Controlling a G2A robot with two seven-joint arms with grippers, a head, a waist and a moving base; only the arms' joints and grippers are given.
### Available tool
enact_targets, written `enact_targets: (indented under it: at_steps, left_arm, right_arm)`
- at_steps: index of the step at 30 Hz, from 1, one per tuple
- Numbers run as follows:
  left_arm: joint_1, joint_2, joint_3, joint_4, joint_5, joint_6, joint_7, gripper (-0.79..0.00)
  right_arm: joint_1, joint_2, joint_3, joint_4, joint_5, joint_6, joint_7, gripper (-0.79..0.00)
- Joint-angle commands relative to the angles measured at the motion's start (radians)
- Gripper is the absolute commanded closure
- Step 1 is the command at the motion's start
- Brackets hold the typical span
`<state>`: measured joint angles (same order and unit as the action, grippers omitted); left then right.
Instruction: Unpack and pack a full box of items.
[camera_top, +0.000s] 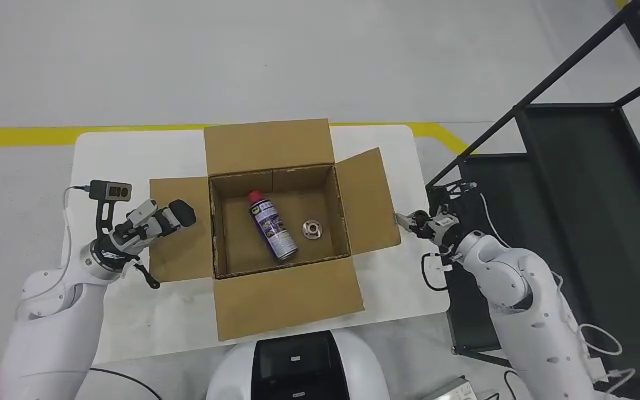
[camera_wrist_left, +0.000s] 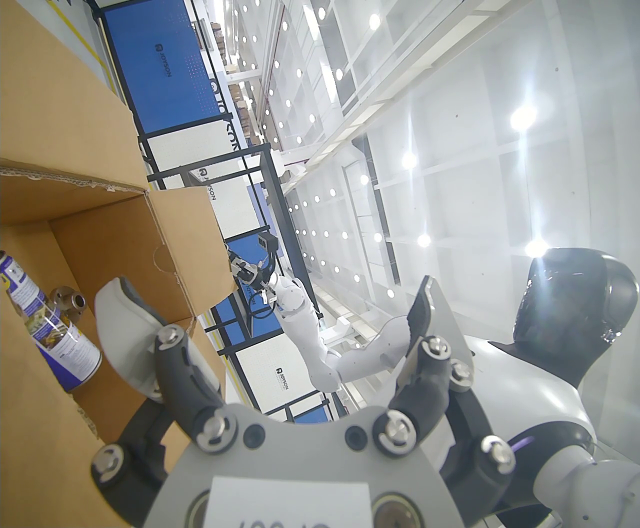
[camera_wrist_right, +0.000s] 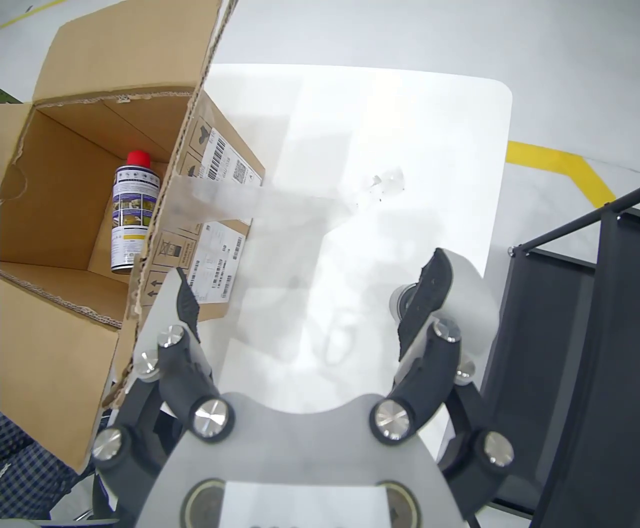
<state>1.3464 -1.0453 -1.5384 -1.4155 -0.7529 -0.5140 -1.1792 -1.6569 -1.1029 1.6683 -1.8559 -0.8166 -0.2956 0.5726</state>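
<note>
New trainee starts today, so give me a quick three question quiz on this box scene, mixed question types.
1. True or false: the spray can stands upright in the box.
2. What lies beside the can? A) tape roll B) metal fitting C) cup
3. Fill in: the fingers of the left gripper and the right gripper are both ____.
Key: 1 false; 2 B; 3 open.

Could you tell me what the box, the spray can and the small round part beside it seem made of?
Box: corrugated cardboard, matte brown; torn flap edges show fluting. Spray can: probably thin metal, glossy printed label, red cap likely plastic. Small round part: apparently bare metal, given its silvery sheen.
</note>
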Motion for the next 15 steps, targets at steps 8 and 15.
enact_targets:
  at_steps: [8, 15]
  left_arm:
    - [0.000, 0.000, 0.000, 0.000, 0.000, 0.000, 0.000, -0.785]
    - [0.000, 0.000, 0.000, 0.000, 0.000, 0.000, 0.000, -0.785]
  right_arm:
    - [0.040, -0.004, -0.048, 0.080, -0.179, 0.213, 0.008, -0.785]
    - [0.122, -0.013, -0.115, 0.218, -0.192, 0.258, 0.028, -0.785]
